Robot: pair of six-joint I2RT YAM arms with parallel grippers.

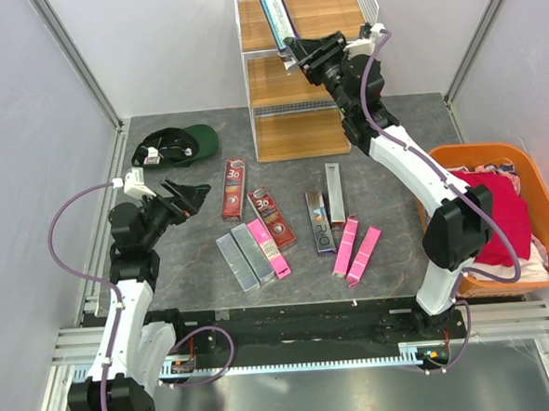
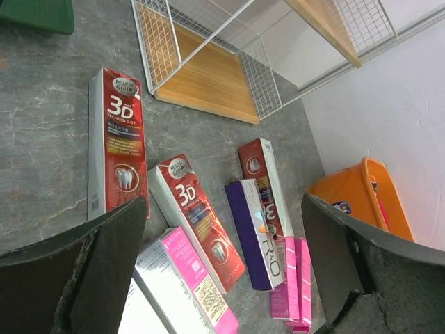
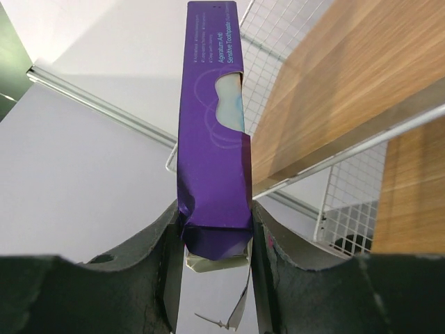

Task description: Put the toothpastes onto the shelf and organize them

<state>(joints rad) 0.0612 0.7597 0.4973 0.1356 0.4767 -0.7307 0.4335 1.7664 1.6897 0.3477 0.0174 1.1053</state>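
Note:
My right gripper (image 1: 301, 55) is shut on a purple toothpaste carton (image 1: 273, 10) and holds it nearly upright at the top level of the white wire shelf (image 1: 293, 134). In the right wrist view the carton (image 3: 212, 125) stands between my fingers (image 3: 292, 264), its lower end crumpled, beside a wooden board (image 3: 348, 90). My left gripper (image 1: 186, 196) is open and empty, above the table left of two dark red 3D cartons (image 1: 233, 187) (image 1: 272, 218). Silver-grey cartons (image 1: 242, 257), pink ones (image 1: 270, 248) (image 1: 355, 249), a purple one (image 1: 319, 221) and a silver one (image 1: 335, 193) lie flat in front of the shelf.
A green cap (image 1: 173, 145) lies at the table's back left. An orange basket (image 1: 472, 150) full of cloth stands at the right edge, beside the right arm. The left wrist view shows the red cartons (image 2: 118, 146), the shelf's bottom board (image 2: 208, 83) and the basket (image 2: 354, 191).

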